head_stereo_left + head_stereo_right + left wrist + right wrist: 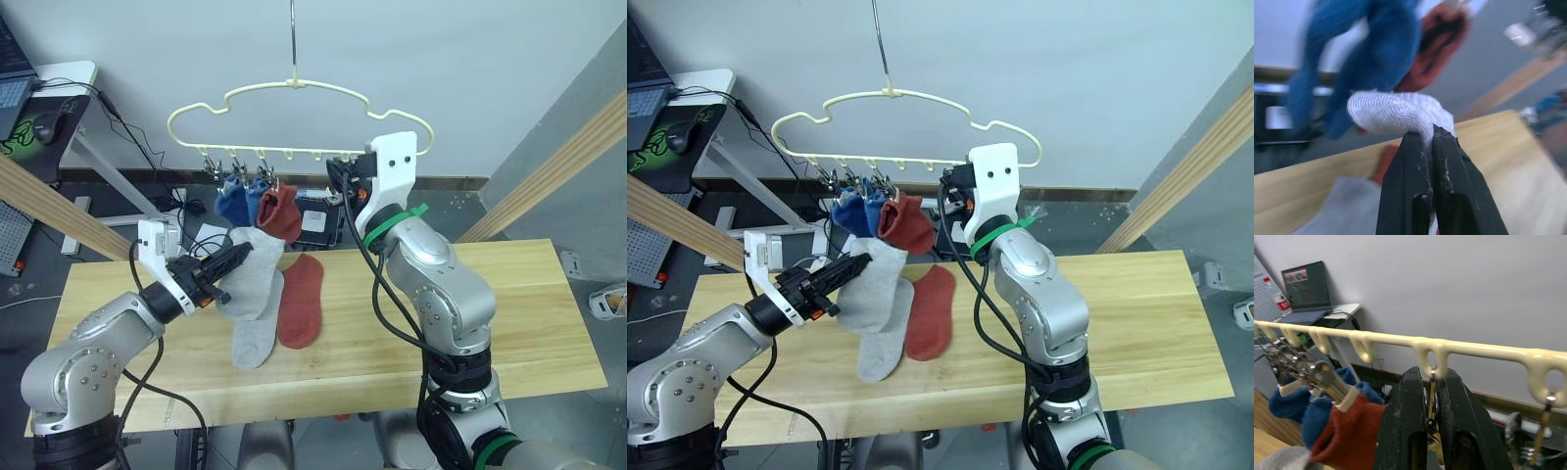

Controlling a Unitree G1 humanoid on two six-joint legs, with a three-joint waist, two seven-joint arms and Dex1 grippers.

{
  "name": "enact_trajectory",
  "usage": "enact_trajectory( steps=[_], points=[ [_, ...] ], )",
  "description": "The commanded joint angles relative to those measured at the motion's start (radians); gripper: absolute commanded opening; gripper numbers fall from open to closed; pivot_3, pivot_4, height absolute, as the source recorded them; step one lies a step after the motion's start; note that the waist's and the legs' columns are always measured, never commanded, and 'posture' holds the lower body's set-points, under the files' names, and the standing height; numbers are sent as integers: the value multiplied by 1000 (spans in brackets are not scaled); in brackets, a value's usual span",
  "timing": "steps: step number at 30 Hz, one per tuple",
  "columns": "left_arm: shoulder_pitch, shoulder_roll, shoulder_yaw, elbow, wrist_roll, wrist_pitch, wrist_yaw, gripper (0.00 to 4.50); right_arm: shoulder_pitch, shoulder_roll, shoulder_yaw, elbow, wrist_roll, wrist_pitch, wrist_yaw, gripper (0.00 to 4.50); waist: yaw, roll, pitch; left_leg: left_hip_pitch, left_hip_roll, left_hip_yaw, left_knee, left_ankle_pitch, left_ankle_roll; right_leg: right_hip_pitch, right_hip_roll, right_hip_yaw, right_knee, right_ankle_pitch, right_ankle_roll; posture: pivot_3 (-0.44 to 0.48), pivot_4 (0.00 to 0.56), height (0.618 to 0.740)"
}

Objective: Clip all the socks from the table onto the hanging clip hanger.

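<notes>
1. Looking down from the head camera, you have the left gripper nearest you, its black fingers pressed together on the cuff of a light grey sock, lifted just above the table. A second grey sock lies flat on the table below the first one, and a red sock lies flat just beside it, on the side toward the right arm.
2. In the same view, the clip hanger hangs above the far edge of the table. Two blue socks and one red hung sock dangle from the clips at the hanger's left end. The right gripper is raised to the hanger's clip row, just right of the hung red sock.
3. From the left wrist camera, you see the two fingers shut tight with white-grey knit bunched between their tips; the hung blue and red socks sit blurred behind it.
4. From the right wrist camera, the right fingers are squeezed on a silver clip under the hanger's pale yellow bar, next to the clip holding the red sock. A laptop stands on a white desk beyond the hanger.
</notes>
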Motion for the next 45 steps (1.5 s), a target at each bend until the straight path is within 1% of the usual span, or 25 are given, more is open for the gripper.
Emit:
enact_trajectory(
  steps=[1, 6, 9, 12, 17, 23, 28, 34, 41, 45],
  points=[
    [-19, 22, -40, -25, -88, 37, -51, 0, 10, 7, -12, -73, 56, -3, 27, 8, 0, -1, -1, 0, 0, 0, 0, 0, 0, 0, 0, 0, 0, 0, 0, -166, 330, 740],
    [-9, 59, -91, -50, -105, 34, -106, 0, 21, -5, -27, -95, 92, 13, 37, 8, -3, -2, -1, -1, 0, 0, 0, 0, 0, -2, 0, 0, 0, 0, 0, -186, 323, 740],
    [-12, 60, -127, -56, -81, 2, -121, 0, 23, -15, -36, -103, 110, 23, 41, 8, -3, -2, -1, -2, 0, 0, 0, 0, 0, -3, 0, 1, 1, 0, 0, -192, 319, 740],
    [-34, 38, -167, -56, -63, -32, -118, 0, 20, -24, -45, -106, 129, 33, 43, 8, -3, -2, -2, -2, 0, 0, 1, 0, 0, -3, 0, 1, 1, 0, 0, -196, 317, 740],
    [-73, 21, -281, -59, 85, -177, -161, 0, 8, -33, -63, -99, 153, 43, 37, 8, -3, -3, -2, -2, 0, 1, 1, 0, 0, -3, 0, 0, 2, 0, -1, -206, 318, 740],
    [-101, 1, -347, -2, 219, -340, -207, 0, 7, -29, -76, -98, 181, 54, 27, 8, -5, -3, -2, -3, 0, 1, 1, 0, 0, -3, 0, 1, 2, 0, -1, -206, 319, 740],
    [-137, -44, -346, 49, 222, -373, -211, 0, 7, -21, -86, -98, 207, 71, 22, 8, -8, -3, -3, -4, 0, 1, 2, 0, 0, -4, 0, 0, 3, 0, -1, -208, 319, 740],
    [-169, -103, -334, 87, 196, -361, -193, 0, 5, -11, -104, -98, 240, 94, 6, 8, -10, -3, -3, -5, 0, 1, 3, 0, 0, -4, 0, -1, 3, 1, -1, -212, 320, 740],
    [-177, -137, -315, 118, 186, -360, -172, 0, 2, -11, -111, -96, 262, 101, -11, 8, -17, -4, -3, -5, 0, 1, 5, 0, 0, -4, 0, -1, 5, 1, -1, -213, 317, 740],
    [-190, -167, -312, 135, 189, -366, -153, 0, -1, -8, -115, -94, 276, 105, -19, 8, -22, -4, -3, -6, 0, 0, 12, 0, 1, -4, 0, -1, 11, 1, -1, -212, 315, 740]
  ],
)
